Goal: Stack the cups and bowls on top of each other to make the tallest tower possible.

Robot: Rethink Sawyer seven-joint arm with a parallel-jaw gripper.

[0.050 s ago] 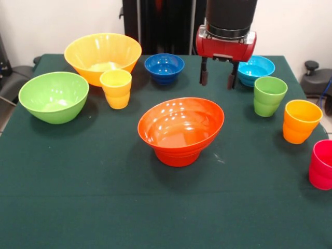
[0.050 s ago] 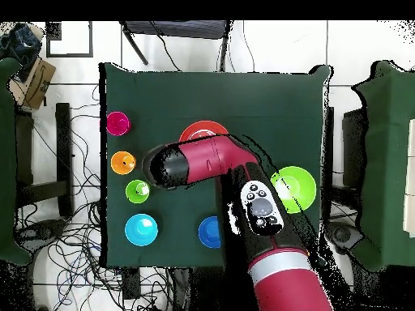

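Tower so far: just the wide glossy orange plastic bowl (image 1: 181, 129) sitting tilted on a smaller orange bowl (image 1: 178, 156) mid-table, nothing else on it yet. Red and black gripper (image 1: 218, 79) hanging above the cloth behind and to the side of that stack, jaws spread wide and empty, between the small dark blue bowl (image 1: 164, 67) and the small light blue bowl (image 1: 256, 69). Looks like the hunt-for-the-next-piece step. Rest of the kit scattered round the dark green table (image 1: 104, 197): big yellow bowl (image 1: 102, 56) and big green bowl (image 1: 53, 95) off to one side with the yellow ridged tumbler (image 1: 116, 88) just beside them, then the green tumbler (image 1: 269, 95), orange-yellow tumbler (image 1: 301, 121) and pink-red tumbler (image 1: 321, 164) lined down the other edge. Closest grabs probably the light blue bowl or green tumbler. Next move calls for dropping down over a rim, pinching it, then setting it gently, since that tilted top bowl could rock or slide
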